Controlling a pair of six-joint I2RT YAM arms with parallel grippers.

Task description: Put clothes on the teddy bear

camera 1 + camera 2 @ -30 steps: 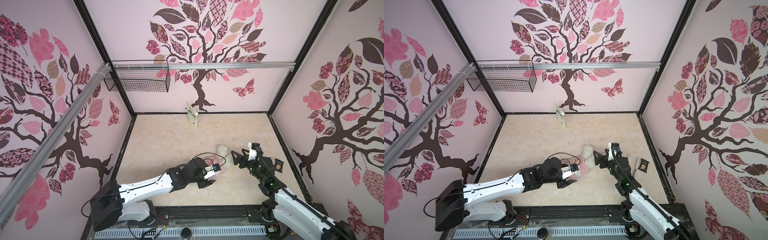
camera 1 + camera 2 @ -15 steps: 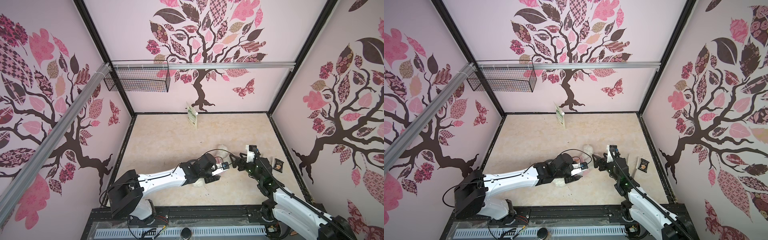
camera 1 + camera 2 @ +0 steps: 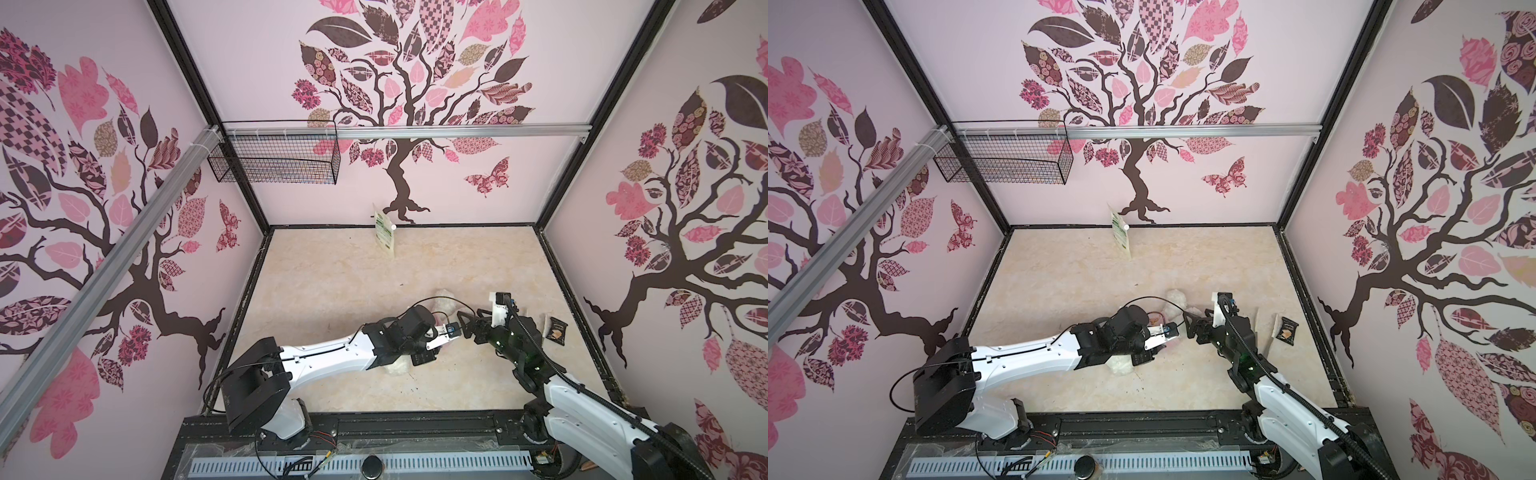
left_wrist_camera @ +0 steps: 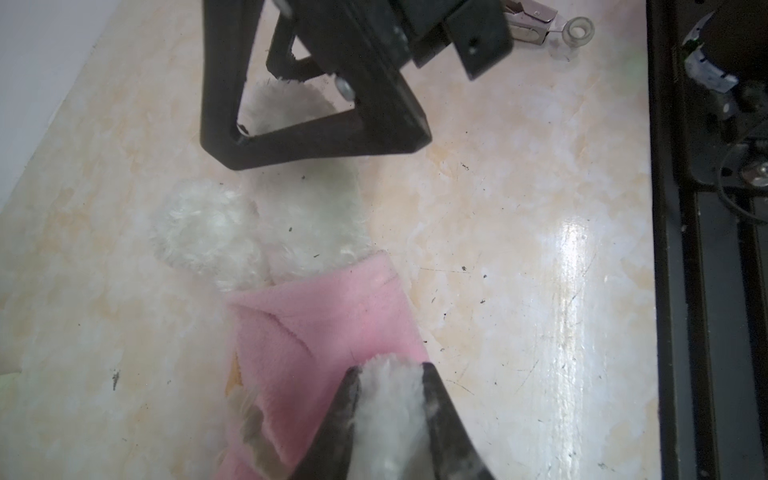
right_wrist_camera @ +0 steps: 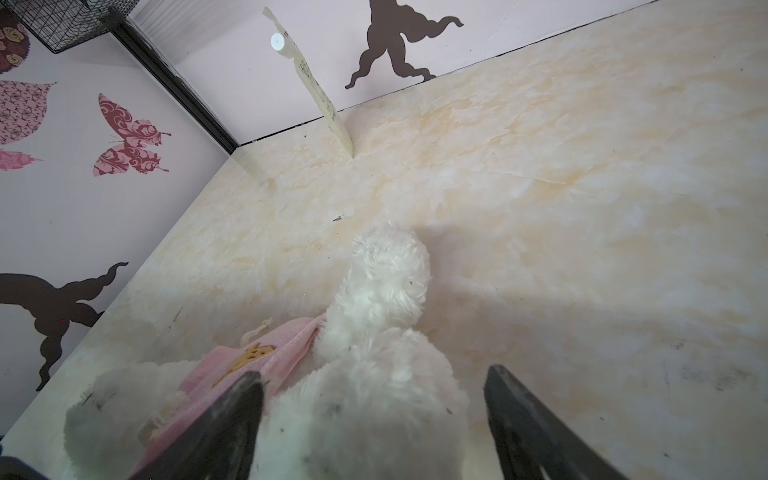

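On the near half of the desk (image 3: pixel 332 266), the left gripper (image 4: pixel 390 399) is pinched on a white fluffy limb of the teddy bear (image 5: pixel 374 332), which lies partly inside the pink top (image 4: pixel 316 328). Just right of it, the right gripper (image 5: pixel 374 419) stands wide, straddling one of the bear's legs without squeezing. The bear looks light, soft and yielding; limbs make the best handholds.
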